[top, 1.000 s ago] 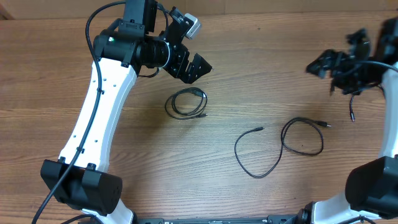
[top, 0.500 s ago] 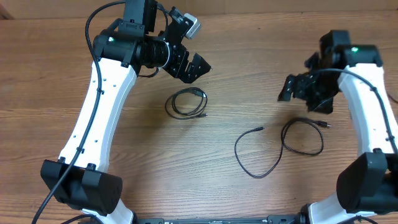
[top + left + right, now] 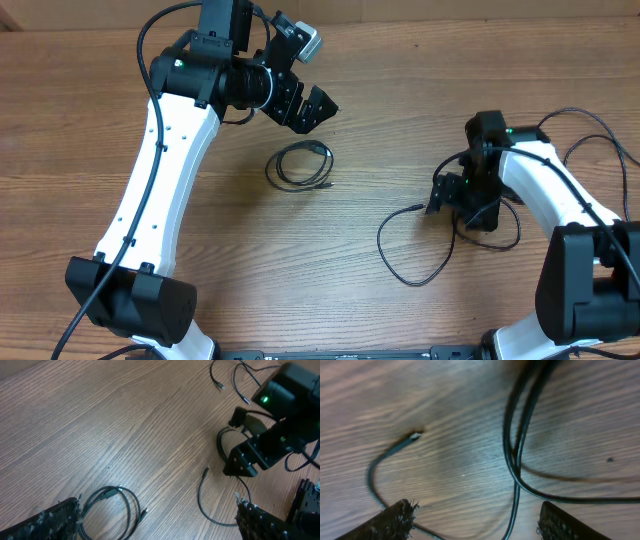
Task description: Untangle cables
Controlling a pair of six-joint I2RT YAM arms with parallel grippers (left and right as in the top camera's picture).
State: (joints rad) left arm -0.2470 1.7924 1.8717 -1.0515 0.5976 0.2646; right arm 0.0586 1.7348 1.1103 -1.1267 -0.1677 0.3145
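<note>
While its fingers [image 3: 395,521] gape, right arm [image 3: 540,180] leans over cables [image 3: 380,240].

Brown wood grain across the bench [image 3: 400,90], matt and finely streaked. Smooth, slightly shiny black sheathing on the cables [image 3: 513,471]. Glossy white plastic on the left arm shell [image 3: 168,170]. Rough, bristly black on the pads [image 3: 395,521] of the right end effector [image 3: 477,522].

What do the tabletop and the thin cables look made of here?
Tabletop: wood or wood-look laminate, matte, with brown grain lines. Coiled cable and loose cable: black, faintly glossy jacket, probably plastic or rubber; they bend in smooth loops.
</note>
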